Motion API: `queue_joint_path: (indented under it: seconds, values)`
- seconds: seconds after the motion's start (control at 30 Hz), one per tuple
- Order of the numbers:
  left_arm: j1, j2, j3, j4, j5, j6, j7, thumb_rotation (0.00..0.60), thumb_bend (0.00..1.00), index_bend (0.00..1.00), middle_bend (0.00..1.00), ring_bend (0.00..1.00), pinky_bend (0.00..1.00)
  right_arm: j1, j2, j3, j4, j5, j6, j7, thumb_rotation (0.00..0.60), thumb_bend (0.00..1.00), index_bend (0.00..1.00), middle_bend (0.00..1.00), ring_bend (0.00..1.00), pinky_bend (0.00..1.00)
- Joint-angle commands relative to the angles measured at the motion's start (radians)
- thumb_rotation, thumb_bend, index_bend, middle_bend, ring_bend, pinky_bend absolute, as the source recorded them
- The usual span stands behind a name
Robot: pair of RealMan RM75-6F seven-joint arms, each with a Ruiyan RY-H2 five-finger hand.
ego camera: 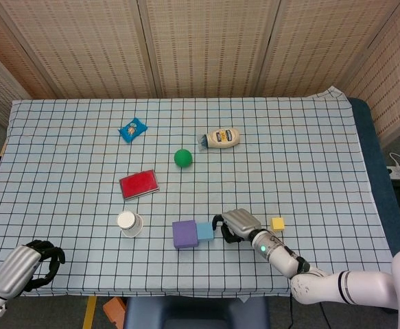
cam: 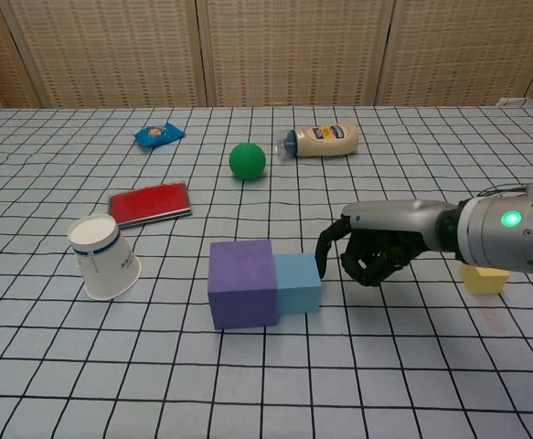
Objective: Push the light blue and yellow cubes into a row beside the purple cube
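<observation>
Right hand (cam: 368, 249) curling empty near bench's front edge, fingertips apparently touching light blue cube (cam: 297, 283), which is sitting against purple cube (cam: 241, 283), yellow cube (ego camera: 277, 223) lying apart, left hand (ego camera: 28, 266) curled empty.

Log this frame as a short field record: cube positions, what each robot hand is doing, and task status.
purple cube: on the table, right face touching the light blue cube
light blue cube: between the purple cube and the right hand
yellow cube: apart, to the right, partly hidden behind the right forearm in the chest view
right robot hand: fingers curled, a fingertip at the light blue cube's right side
left robot hand: curled, holding nothing, at the table's near left corner
status: light blue in place; yellow not yet pushed
</observation>
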Motion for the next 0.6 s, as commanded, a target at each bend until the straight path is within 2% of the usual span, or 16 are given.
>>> queue_joint_path:
  seconds: [0.03, 0.1, 0.17, 0.3, 0.4, 0.5, 0.6]
  values:
    - [-0.001, 0.000, 0.000, 0.000, 0.001, 0.000, 0.000, 0.600, 0.56, 0.54, 0.66, 0.45, 0.45, -0.006, 0.011, 0.000, -0.008, -0.011, -0.005, 0.015, 0.600, 0.72, 0.37, 0.78, 0.85, 1.00]
    - [-0.001, 0.000, 0.001, 0.000, 0.002, 0.000, -0.001, 0.600, 0.56, 0.54, 0.66, 0.45, 0.45, -0.013, 0.027, 0.001, -0.021, -0.030, 0.000, 0.026, 0.600, 0.71, 0.38, 0.78, 0.85, 1.00]
    - [0.000, 0.000, 0.001, 0.000, 0.001, 0.000, -0.002, 0.600, 0.56, 0.54, 0.66, 0.45, 0.45, -0.027, 0.046, -0.003, -0.031, -0.066, 0.025, 0.024, 0.600, 0.66, 0.40, 0.78, 0.85, 1.00]
    - [-0.001, 0.000, 0.001, -0.001, 0.001, -0.002, -0.001, 0.600, 0.56, 0.54, 0.66, 0.45, 0.45, -0.066, 0.074, -0.031, -0.043, -0.145, 0.136, -0.039, 0.600, 0.43, 0.41, 0.78, 0.86, 1.00]
    - [-0.002, 0.000, 0.002, -0.002, 0.003, -0.003, 0.002, 0.600, 0.56, 0.54, 0.66, 0.45, 0.45, -0.104, 0.086, -0.067, -0.053, -0.190, 0.243, -0.134, 0.600, 0.26, 0.40, 0.78, 0.86, 1.00]
    - [-0.001, 0.000, 0.001, -0.003, -0.001, -0.005, 0.004, 0.600, 0.56, 0.54, 0.66, 0.45, 0.45, -0.140, 0.092, -0.102, -0.059, -0.211, 0.329, -0.236, 0.600, 0.14, 0.33, 0.78, 0.86, 1.00]
    - [-0.001, 0.000, 0.001, -0.004, -0.002, -0.007, 0.007, 0.600, 0.56, 0.54, 0.66, 0.45, 0.45, -0.169, 0.094, -0.123, -0.054, -0.210, 0.371, -0.296, 0.600, 0.10, 0.22, 0.78, 0.86, 1.00]
